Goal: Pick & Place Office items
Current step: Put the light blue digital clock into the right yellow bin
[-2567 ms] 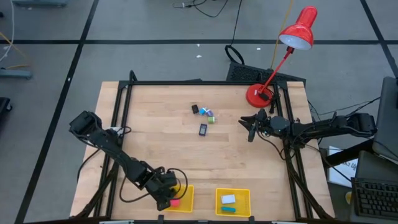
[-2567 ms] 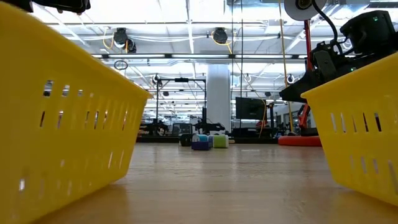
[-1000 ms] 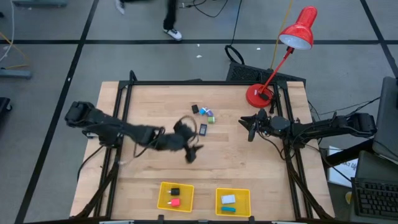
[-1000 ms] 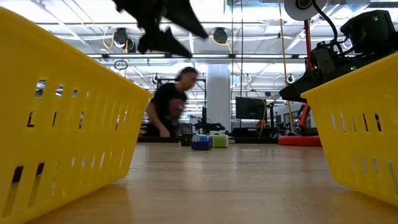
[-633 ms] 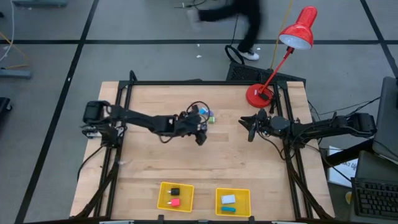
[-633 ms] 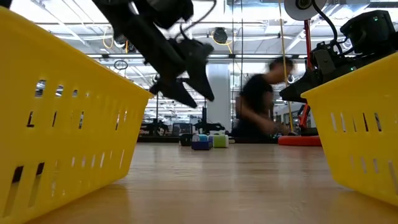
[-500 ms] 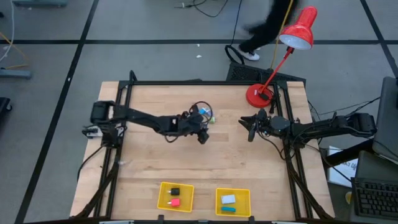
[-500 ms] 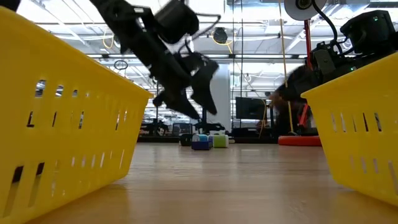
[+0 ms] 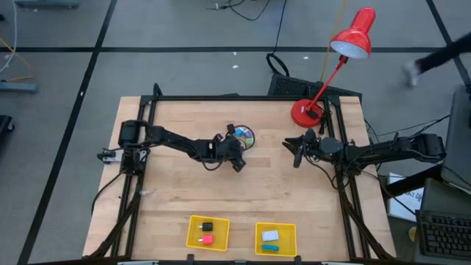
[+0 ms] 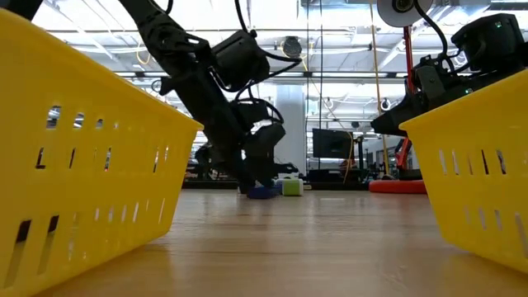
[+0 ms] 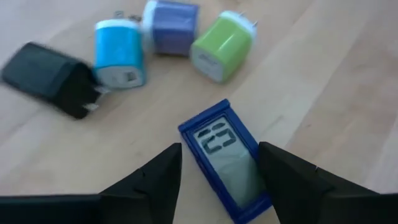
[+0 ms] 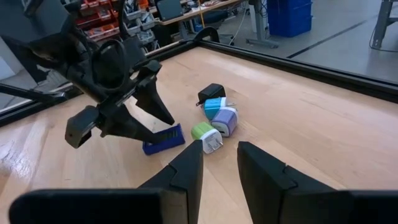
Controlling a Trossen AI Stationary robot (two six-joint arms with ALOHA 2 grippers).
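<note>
My left gripper point(image 9: 237, 160) is open and low over a small blue-framed display device point(image 11: 227, 163) lying flat on the wood. In the left wrist view one finger stands on each side of the device. Just beyond it lie a black charger point(image 11: 53, 78), a light blue one point(image 11: 118, 53), a purple one point(image 11: 169, 28) and a green one point(image 11: 222, 46). The right wrist view shows the same cluster point(image 12: 214, 112) and the left gripper point(image 12: 149, 121). My right gripper point(image 9: 294, 151) waits open near the table's right edge.
Two yellow trays sit at the near edge. The left tray point(image 9: 193, 234) holds a black and a pink-red item; the right tray point(image 9: 291, 230) holds a white and a teal item. A red desk lamp point(image 9: 307, 112) stands at the far right corner.
My left gripper has travelled from the left tray toward the far edge and slightly right, then dropped a little to low over the blue device beside the chargers. A person has walked past beyond the far edge from left to right.
</note>
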